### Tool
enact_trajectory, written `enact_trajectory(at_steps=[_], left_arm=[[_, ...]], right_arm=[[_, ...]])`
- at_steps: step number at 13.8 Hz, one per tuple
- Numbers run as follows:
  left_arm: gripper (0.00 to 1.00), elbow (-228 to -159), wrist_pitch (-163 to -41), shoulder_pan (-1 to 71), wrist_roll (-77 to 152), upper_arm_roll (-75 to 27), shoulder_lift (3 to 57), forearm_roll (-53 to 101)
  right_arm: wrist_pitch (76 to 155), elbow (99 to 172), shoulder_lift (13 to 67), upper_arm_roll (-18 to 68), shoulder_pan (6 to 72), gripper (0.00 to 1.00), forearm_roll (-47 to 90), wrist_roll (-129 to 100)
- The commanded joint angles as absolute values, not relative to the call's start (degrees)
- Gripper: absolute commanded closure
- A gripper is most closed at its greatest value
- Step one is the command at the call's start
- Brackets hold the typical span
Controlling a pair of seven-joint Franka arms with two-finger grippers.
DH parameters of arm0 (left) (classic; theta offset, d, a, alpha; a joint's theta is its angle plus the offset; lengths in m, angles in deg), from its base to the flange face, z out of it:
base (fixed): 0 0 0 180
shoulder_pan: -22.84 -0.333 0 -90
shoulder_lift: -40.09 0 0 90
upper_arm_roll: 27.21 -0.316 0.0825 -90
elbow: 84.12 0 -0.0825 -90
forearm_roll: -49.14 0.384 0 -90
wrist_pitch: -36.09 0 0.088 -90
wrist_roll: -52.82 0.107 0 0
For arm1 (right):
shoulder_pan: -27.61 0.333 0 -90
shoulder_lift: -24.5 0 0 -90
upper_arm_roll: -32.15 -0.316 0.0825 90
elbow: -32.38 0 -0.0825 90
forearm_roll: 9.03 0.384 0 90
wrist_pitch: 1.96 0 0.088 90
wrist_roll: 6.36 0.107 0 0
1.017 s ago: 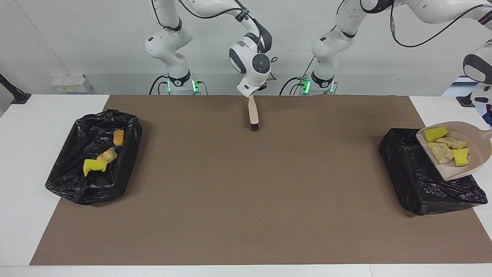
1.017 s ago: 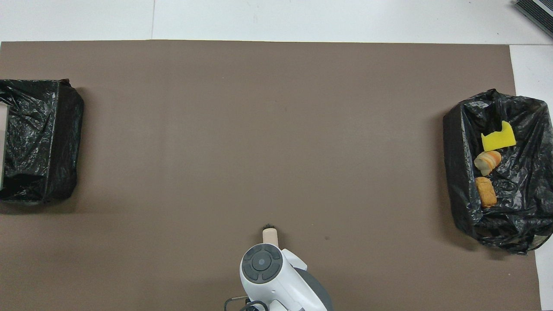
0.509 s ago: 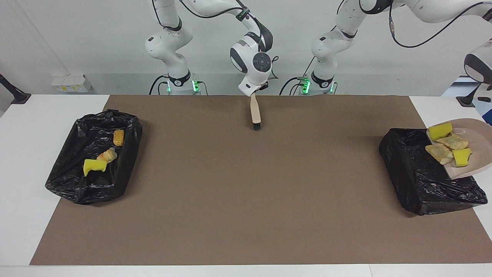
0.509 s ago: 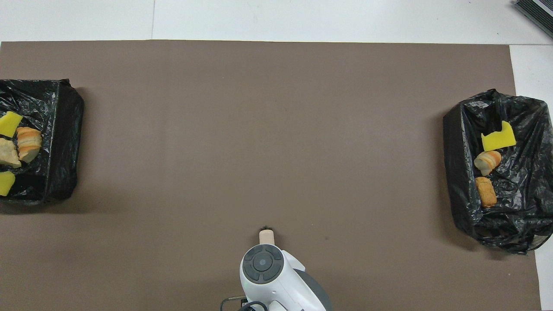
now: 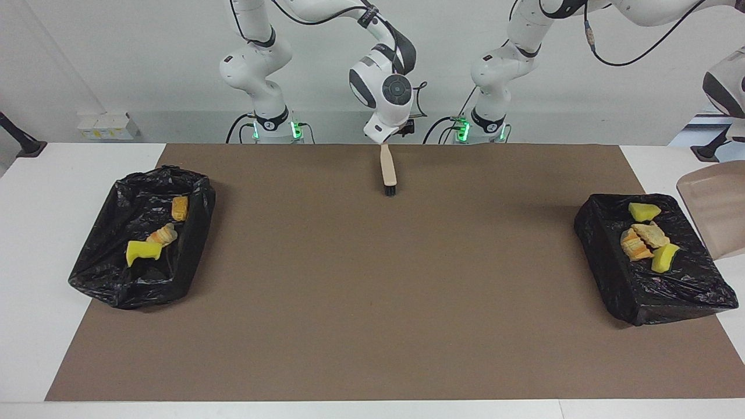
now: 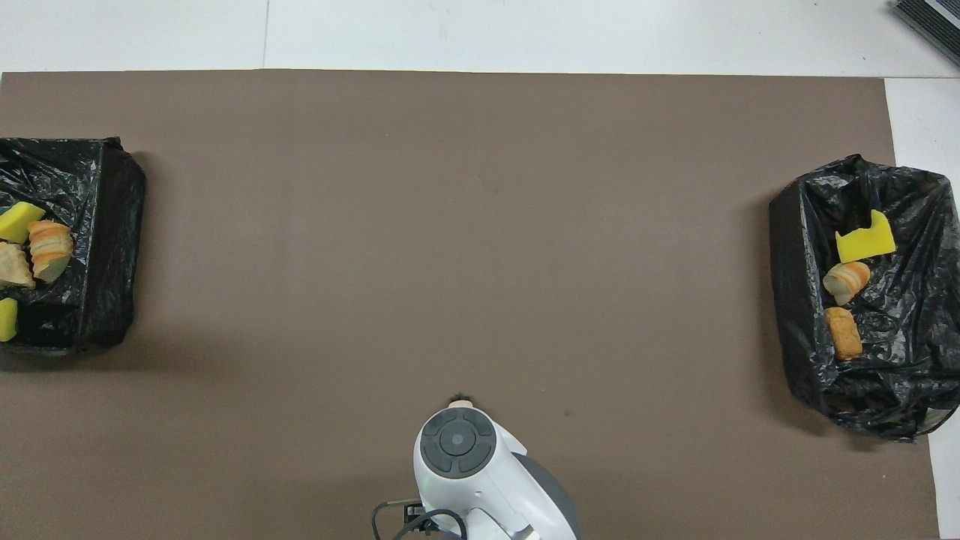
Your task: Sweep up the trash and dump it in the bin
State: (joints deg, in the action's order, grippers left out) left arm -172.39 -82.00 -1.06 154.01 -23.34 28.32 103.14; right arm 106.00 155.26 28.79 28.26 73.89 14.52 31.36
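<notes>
– The trash (image 5: 643, 235) just went in. Four bits, yellow wedges and bread-like lumps, slid off the dustpan (image 5: 713, 215) and now lie in the black bin (image 5: 605, 256) at the left arm's end of the table.

– And the pan?

– Bare, tilted, pulled back beside that bin. It hangs in the air, so I judge the left gripper is closed on its handle, though the grip is out of sight.

– The other three bits?

– In the second bin (image 5: 99, 273) at the right arm's end, unmoved.

– The right gripper (image 5: 383, 139)?

– By the brush (image 5: 388, 174), which lies on the brown mat (image 5: 372, 291) near the robots. Whether it clamps the handle I cannot tell.

– So all seven are binned?

– Looks finished, bar putting the pan down
</notes>
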Motion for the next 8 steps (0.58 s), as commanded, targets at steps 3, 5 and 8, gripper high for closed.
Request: enact_trajectory(at_steps=[3,5,8], left_arm=[[1.00,-173.3,-71.0,8.1,149.8,-23.3,31.0,103.6],[1.00,-173.7,-66.9,11.5,147.7,-23.3,31.3,100.1],[1.00,-175.8,-58.9,18.2,141.5,-23.3,33.0,96.1]], right_arm=[[104.3,152.2,26.7,28.3,63.0,0.00,10.6,30.1],[103.2,151.0,25.7,28.3,57.3,0.00,7.0,25.1],[97.8,145.0,26.3,28.2,49.0,0.00,1.8,15.5]])
